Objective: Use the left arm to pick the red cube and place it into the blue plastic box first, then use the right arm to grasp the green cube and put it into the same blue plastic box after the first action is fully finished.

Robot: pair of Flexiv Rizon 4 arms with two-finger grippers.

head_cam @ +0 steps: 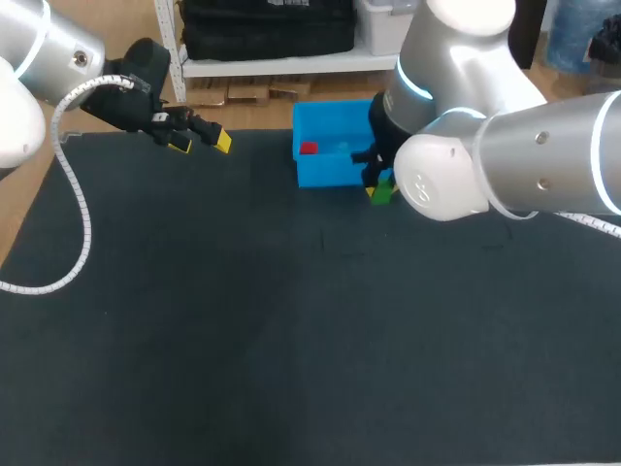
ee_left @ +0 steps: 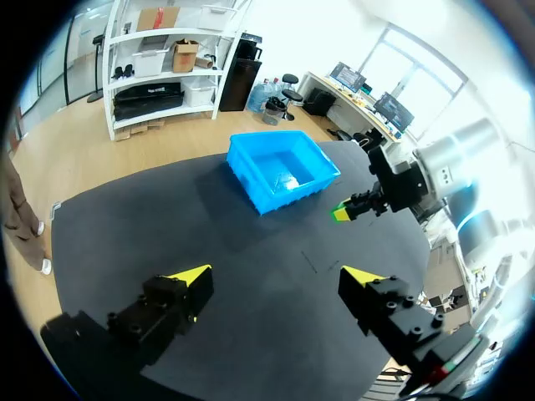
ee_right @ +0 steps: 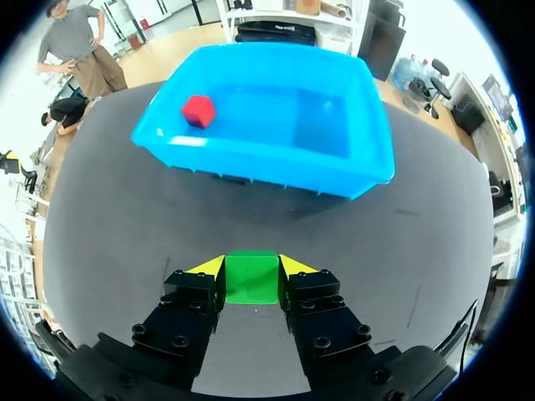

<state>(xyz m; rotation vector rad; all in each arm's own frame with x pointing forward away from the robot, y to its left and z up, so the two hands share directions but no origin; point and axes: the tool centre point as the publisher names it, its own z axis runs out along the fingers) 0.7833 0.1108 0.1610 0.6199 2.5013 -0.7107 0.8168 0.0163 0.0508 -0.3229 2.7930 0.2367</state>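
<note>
The red cube (head_cam: 309,149) (ee_right: 198,110) lies inside the blue plastic box (head_cam: 325,167) (ee_left: 280,194) (ee_right: 251,154), in its left part. The green cube (ee_right: 252,276) (head_cam: 382,192) (ee_left: 340,215) sits between the yellow-tipped fingers of my right gripper (ee_right: 252,269) (head_cam: 376,186), which is shut on it just in front of the box's near wall. My left gripper (head_cam: 201,143) (ee_left: 276,277) hangs open and holds nothing, over the table's far left, well apart from the box.
The dark mat (head_cam: 291,330) covers the table. My right arm's big silver links (head_cam: 505,165) hang over the table's right side and hide part of the box. A white cable (head_cam: 73,204) loops from the left arm over the mat's left edge.
</note>
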